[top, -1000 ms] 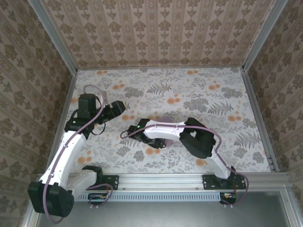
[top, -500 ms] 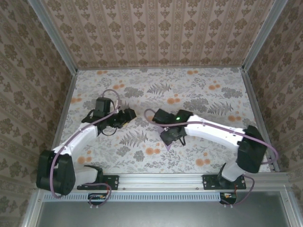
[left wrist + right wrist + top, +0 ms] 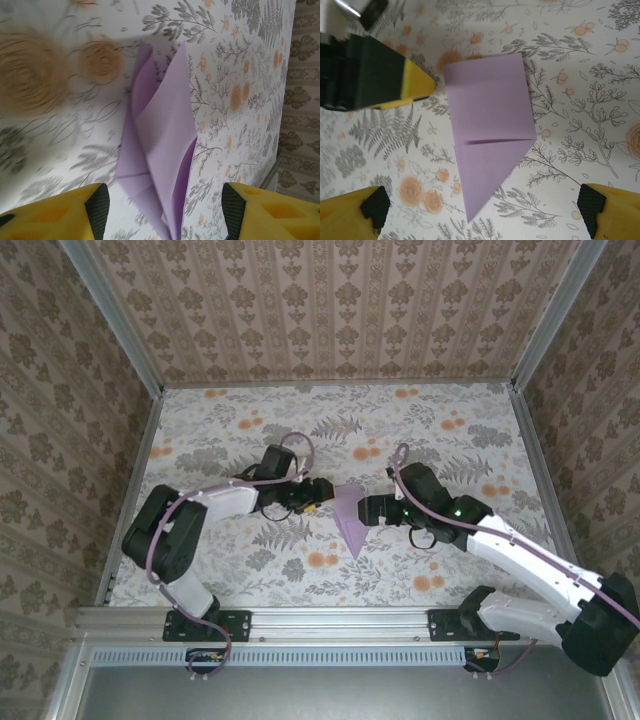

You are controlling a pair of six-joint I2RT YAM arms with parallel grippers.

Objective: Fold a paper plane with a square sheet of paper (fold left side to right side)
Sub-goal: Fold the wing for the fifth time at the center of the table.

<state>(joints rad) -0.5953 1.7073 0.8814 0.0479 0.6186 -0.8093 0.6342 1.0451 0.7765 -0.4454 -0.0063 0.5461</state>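
Lilac paper, folded into one paper plane (image 3: 349, 517), lay flat in the middle of the surface (image 3: 450, 430), its tip toward the near edge and its wide end away. We counted two end effectors. The left end effector (image 3: 316, 493) sat just beside the plane's far left corner, and the right end effector (image 3: 368, 508) sat close by its right edge. Both had jaws spread and gripped nothing. Bare surface stretched beyond to the walls (image 3: 330, 310).

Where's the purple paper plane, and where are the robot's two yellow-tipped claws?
pale lilac folded paper plane (image 3: 350, 518): top view, middle of the folded sheet.
left gripper (image 3: 324, 497): top view, between its yellow-tipped fingertips, beside the paper's left edge.
right gripper (image 3: 367, 508): top view, between its fingertips, at the paper's right edge.
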